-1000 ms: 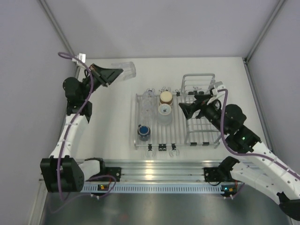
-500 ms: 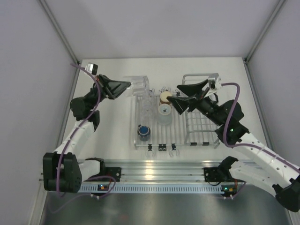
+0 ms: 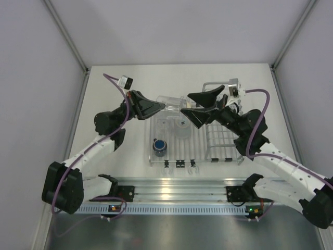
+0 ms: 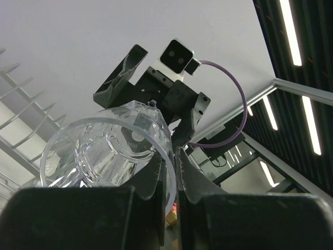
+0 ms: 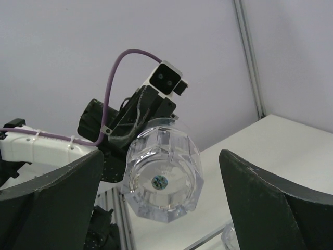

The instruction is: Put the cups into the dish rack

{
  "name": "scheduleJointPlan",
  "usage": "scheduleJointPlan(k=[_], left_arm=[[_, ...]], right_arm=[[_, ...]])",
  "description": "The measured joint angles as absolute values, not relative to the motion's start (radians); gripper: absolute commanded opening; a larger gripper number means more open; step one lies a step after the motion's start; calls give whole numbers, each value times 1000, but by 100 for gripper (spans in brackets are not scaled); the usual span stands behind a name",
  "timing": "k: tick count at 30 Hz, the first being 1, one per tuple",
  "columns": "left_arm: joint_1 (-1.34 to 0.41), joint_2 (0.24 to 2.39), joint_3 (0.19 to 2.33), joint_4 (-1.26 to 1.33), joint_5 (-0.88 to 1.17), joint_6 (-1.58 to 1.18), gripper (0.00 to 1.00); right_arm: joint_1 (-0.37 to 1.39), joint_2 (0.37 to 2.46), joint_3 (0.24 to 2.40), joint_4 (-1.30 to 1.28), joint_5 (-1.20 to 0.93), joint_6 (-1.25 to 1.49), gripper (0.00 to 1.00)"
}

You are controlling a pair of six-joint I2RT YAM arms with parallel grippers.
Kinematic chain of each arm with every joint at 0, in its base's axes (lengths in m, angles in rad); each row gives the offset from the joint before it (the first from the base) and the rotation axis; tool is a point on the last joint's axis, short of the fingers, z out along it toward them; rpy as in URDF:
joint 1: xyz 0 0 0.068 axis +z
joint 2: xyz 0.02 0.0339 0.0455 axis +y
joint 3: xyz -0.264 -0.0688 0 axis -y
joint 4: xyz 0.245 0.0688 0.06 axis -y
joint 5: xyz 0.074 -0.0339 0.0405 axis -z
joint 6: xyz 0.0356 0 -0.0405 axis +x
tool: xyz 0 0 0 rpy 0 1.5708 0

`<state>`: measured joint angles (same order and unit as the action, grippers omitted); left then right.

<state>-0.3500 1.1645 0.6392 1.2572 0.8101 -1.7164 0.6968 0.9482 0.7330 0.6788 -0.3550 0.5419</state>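
Both arms have swung inward since the earlier frames. The left gripper (image 3: 156,108) has carried the clear cup (image 3: 170,102) from the far-left part of the tabletop (image 3: 119,151) to the dish rack (image 3: 177,156). The right gripper (image 3: 202,106) has risen from the basket section to meet it.

From the top view, the clear cup lies on its side in the air, over the far edge of the rack's flat section. The left jaws are clamped on its rim. The right jaws gape wide, one finger on the far side of the cup's base end and one on the near side. The rack sits right of the tabletop's centre. The dark blue mug (image 3: 159,147) stands on the flat section near its near-left corner. The cream-coloured cup (image 3: 182,128) stands on the bars toward the far edge, just under the right gripper.

From the left wrist, two dark fingers pinch the cup's wall at the rim, one inside and one outside. The mouth faces this camera, and the right gripper shows beyond the cup's base. Rack wires cross the left edge.

From the right wrist, the cup's faceted base faces the camera and hangs between the spread fingers. A gap shows on each side, so nothing is gripped there.
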Motion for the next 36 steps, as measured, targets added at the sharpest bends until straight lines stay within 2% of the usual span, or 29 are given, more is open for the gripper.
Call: scheduleJointPlan(k=[28,34,35,36], left_arm=[[-435,1211,654,1258,739,-1638,0],[-448,1216,654,1258,735,-1624,0],[-451,1217,654,1257,734,-1623,0],[-454,1218,654,1258,732,-1621,0]], right_arm=[[700,1041,725,727,-403,588,95],[707,1061,725,734,-403,588,91],[707,1062,725,734,-403,588,89],[709,1064,725,734,-403,588,80]])
